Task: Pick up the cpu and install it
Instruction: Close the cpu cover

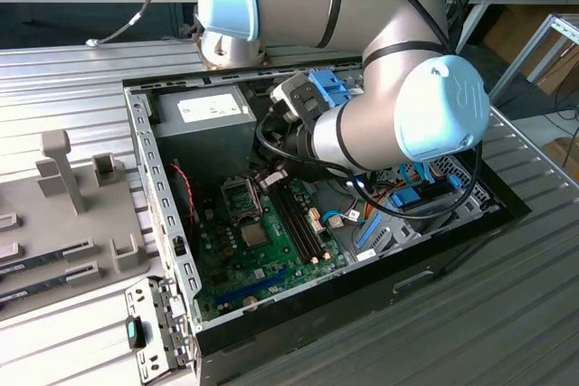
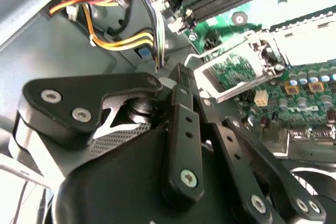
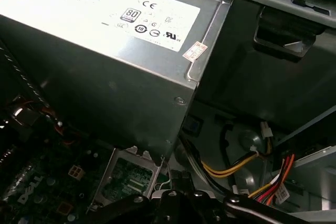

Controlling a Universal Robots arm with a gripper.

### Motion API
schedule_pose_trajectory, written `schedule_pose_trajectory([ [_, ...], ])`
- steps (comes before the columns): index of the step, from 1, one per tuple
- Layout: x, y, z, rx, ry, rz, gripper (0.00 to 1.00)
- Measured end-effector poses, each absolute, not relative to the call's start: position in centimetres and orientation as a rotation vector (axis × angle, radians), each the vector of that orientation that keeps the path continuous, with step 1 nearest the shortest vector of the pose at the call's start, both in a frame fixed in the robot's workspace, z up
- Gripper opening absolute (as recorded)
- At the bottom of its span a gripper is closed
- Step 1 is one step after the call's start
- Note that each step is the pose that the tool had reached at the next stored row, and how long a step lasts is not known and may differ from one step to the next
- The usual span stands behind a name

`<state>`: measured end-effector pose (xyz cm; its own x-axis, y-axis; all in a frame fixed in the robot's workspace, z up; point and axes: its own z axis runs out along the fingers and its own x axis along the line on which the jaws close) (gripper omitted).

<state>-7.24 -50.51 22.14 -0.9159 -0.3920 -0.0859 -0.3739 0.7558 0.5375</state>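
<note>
Inside computer case (image 1: 163, 178), our gripper (image 2: 181, 77) hovers beside open CPU socket (image 2: 236, 74); fingers' state: fully shut.

Exterior view sits high up, looking down at the open computer case (image 1: 181, 250) on the surface, while both wrist views ride close inside it, sharing the open socket frame (image 2: 231, 74) and yellow cables (image 3: 231, 167).

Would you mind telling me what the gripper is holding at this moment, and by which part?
Nothing: the gripper hangs over the motherboard by the socket, fingertips together.
</note>
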Motion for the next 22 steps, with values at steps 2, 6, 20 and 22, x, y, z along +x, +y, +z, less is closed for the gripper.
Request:
schedule_pose_trajectory([
  [2, -7.2, -50.2, 22.0, 0.644, -2.91, -0.88, 0.11],
  [6, -7.1, -49.6, 21.4, 0.663, -2.906, -0.857, 0.11],
  [20, -6.6, -47.0, 21.2, 0.651, -2.937, -0.527, 0.11],
  [22, -6.6, -46.3, 21.2, 0.649, -2.94, -0.497, 0.11],
])
